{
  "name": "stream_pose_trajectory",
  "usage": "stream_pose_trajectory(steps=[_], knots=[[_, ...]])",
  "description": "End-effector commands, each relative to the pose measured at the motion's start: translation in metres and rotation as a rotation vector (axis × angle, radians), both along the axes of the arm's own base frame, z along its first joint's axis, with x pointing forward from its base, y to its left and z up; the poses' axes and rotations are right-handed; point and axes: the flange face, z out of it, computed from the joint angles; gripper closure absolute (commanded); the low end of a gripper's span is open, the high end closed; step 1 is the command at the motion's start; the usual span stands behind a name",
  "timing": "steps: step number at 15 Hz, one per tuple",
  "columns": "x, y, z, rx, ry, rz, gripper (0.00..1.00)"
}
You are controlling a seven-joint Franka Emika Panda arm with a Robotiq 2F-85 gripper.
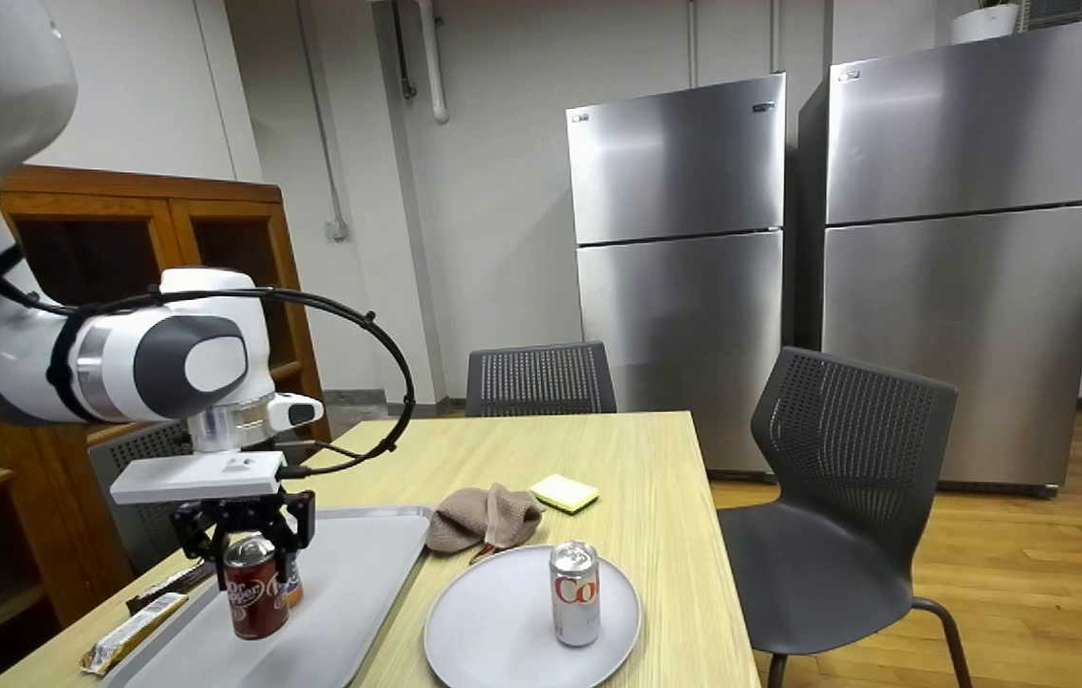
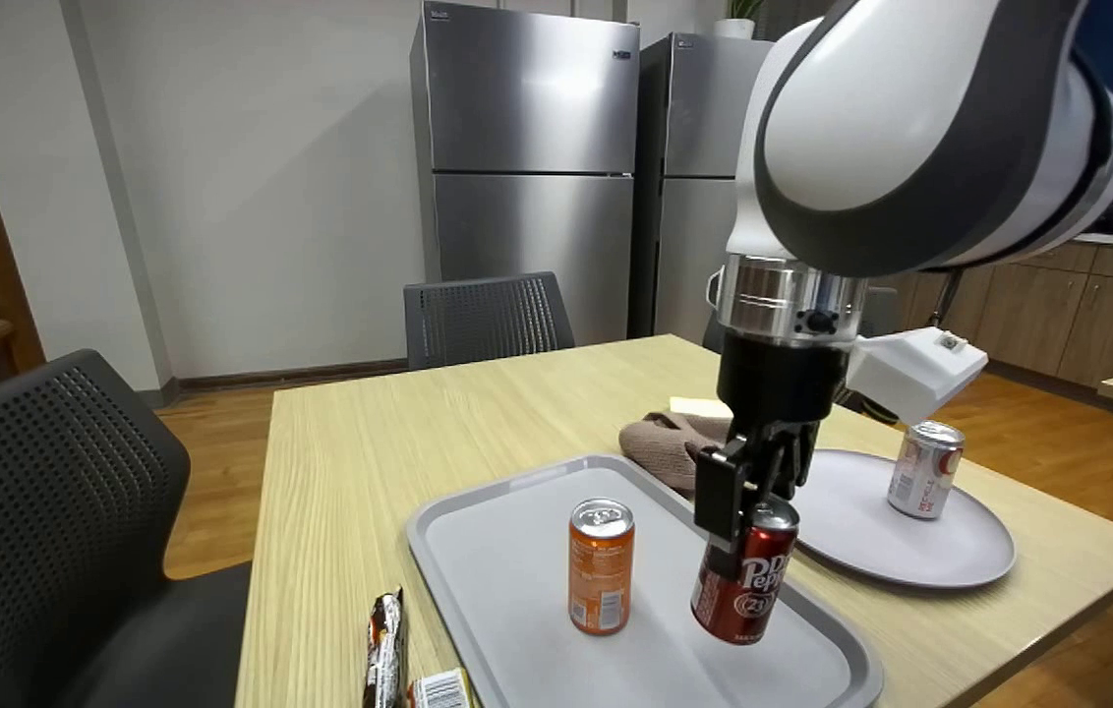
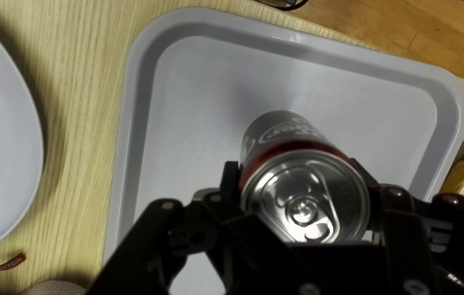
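Note:
My gripper point(image 1: 252, 566) is shut on a dark red Dr Pepper can point(image 2: 751, 598), with one finger on each side near its top. The can also shows between the fingers in the wrist view point(image 3: 297, 143). It is slightly tilted over the grey tray point(image 2: 493, 526); whether its base touches the tray is hard to tell. An orange can point(image 2: 601, 570) stands upright on the tray beside it, mostly hidden behind the held can in an exterior view point(image 1: 294, 585). A silver Coke can point(image 1: 576, 597) stands on a round grey plate point(image 1: 488, 621) beside the tray.
A brown cloth point(image 1: 479, 519) lies between tray and plate, with a yellow sponge point(image 1: 565, 492) behind it. Two wrapped bars, one yellow point(image 1: 135, 631) and one dark point(image 2: 384, 644), lie along the tray's outer side. Dark chairs point(image 1: 847, 478) surround the wooden table point(image 2: 370, 442).

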Motion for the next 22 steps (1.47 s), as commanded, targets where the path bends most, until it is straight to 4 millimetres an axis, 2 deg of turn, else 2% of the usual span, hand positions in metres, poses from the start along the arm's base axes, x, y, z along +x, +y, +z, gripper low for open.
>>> stream_pose_trajectory(steps=[1, 11, 22], knots=[[-0.006, 0.015, -0.003, -0.013, -0.030, 0.055, 0.61], [-0.012, 0.032, -0.027, -0.054, -0.051, 0.161, 0.61], [-0.014, 0.035, -0.037, -0.074, -0.057, 0.198, 0.61]])
